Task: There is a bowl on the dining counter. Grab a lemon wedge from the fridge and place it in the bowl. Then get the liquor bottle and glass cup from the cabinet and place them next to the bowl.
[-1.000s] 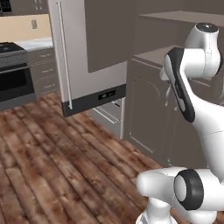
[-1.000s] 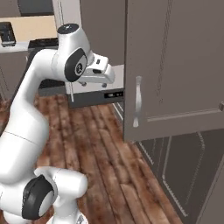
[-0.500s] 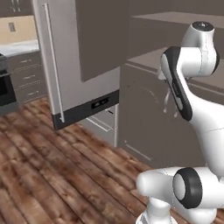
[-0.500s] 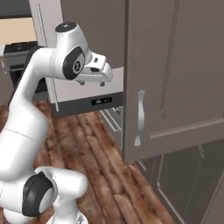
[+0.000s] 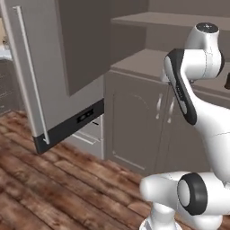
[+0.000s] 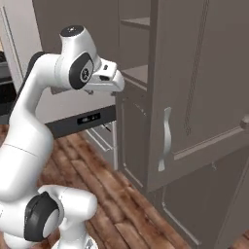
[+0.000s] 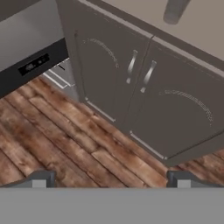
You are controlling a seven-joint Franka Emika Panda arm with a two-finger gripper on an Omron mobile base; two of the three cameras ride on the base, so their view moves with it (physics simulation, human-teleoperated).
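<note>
End effector spread wide, holding nothing, above the wood floor; cabinet doors at 12 o'clock, fridge at 10.

Home kitchen, grey-beige fridge with long bar handle, taupe arch-panelled cabinet with open shelves, wood-plank floor

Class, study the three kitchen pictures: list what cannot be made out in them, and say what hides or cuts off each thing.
- A dark thing on the cabinet shelf, left base view: cut by the right edge, unidentifiable.
- A greyish glass-like thing on the shelf, hand view: top cut by the upper edge.
- Inside the lower cabinet doors: closed, contents hidden.
- Inside the fridge, left base view: its open door faces away.
</note>
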